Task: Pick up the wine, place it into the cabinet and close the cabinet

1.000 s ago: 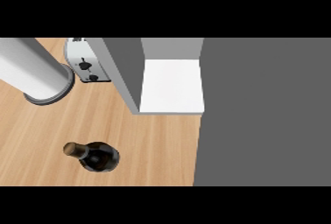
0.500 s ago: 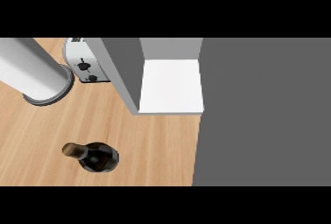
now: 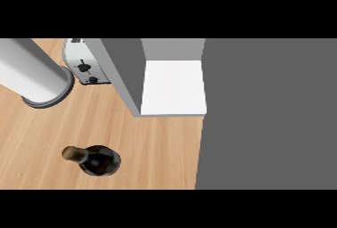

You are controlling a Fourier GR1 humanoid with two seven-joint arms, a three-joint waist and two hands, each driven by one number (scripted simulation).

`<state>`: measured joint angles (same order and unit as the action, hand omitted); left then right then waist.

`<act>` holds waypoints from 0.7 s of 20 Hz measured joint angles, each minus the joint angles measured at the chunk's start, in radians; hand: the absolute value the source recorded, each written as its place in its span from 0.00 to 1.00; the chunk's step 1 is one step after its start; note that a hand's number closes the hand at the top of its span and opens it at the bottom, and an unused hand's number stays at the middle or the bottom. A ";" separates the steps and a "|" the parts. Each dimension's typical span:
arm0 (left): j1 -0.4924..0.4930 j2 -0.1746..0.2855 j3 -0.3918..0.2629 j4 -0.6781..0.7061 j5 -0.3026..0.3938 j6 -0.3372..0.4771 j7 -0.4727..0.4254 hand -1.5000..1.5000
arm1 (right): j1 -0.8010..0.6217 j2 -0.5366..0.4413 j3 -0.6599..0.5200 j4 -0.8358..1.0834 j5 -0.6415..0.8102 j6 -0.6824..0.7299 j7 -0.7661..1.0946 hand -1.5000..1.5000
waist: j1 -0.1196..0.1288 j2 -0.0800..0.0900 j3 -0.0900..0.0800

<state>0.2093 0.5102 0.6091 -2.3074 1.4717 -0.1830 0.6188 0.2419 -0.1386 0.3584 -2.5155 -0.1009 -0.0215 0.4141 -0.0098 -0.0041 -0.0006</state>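
The wine bottle (image 3: 92, 160) stands upright on the wooden counter (image 3: 151, 147) at the lower left; it is dark glass seen from above, with a tan cork top. The cabinet (image 3: 124, 71) is up and to the right of it, open, showing a white shelf (image 3: 174, 87) with nothing on it. A broad grey panel (image 3: 266, 116), which looks like the cabinet's door, fills the right side. Neither hand shows anywhere in the head view.
A thick light-grey cylinder (image 3: 31, 73) with a rimmed end slants in from the upper left, above the bottle. A silver toaster (image 3: 84, 67) with black knobs sits against the cabinet's left wall. Bare wood lies between bottle and cabinet.
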 measured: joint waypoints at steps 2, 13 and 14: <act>-0.006 -0.009 -0.009 0.011 -0.039 -0.003 -0.004 0.00 | -0.010 -0.002 -0.007 -0.003 0.001 -0.005 0.006 0.00 | -0.003 0.001 0.000; -0.055 -0.125 -0.149 0.176 -0.356 -0.156 -0.056 0.00 | 0.020 -0.005 -0.024 0.003 0.007 0.008 -0.031 0.00 | -0.012 0.004 0.000; -0.069 -0.135 -0.166 0.200 -0.387 -0.170 -0.065 0.00 | 0.025 -0.006 -0.025 0.004 0.007 0.014 -0.039 0.00 | -0.013 0.004 0.000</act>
<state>0.1407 0.3747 0.4428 -2.1069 1.0846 -0.3530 0.5537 0.2672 -0.1443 0.3330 -2.5116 -0.0943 -0.0075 0.3755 -0.0224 -0.0002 -0.0002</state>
